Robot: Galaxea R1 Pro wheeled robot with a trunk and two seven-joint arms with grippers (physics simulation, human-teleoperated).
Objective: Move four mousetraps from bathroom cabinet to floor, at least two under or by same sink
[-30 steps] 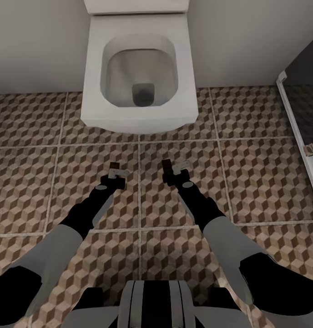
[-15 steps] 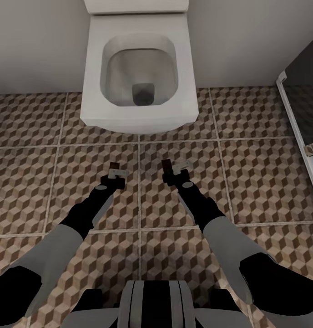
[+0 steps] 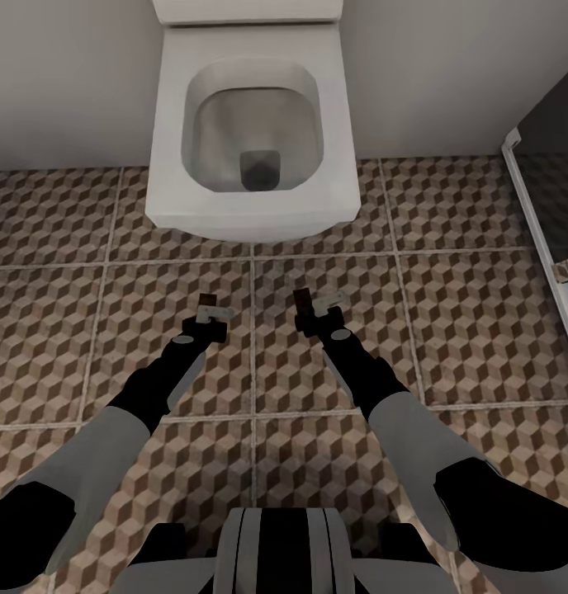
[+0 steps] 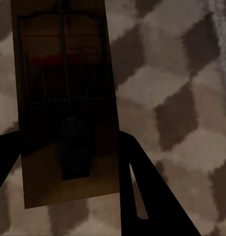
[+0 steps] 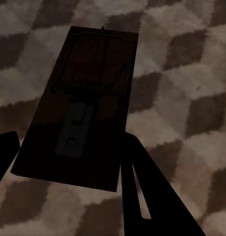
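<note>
— What is the left hand (image 3: 208, 304) carrying?
— It is gripping a mousetrap (image 4: 63, 98), fingers (image 4: 142, 196) closed on the board's sides, over the floor (image 3: 449, 330).
— And the right hand (image 3: 310, 302)?
— It is clamping a second mousetrap (image 5: 83, 128) the same way, just above the tiles.
— Where are both hanging?
— Side by side, near the front of the toilet (image 3: 251, 198), apart from it.

white toilet (image 3: 253, 124), brown-beige cube-patterned floor (image 3: 466, 330)
</note>
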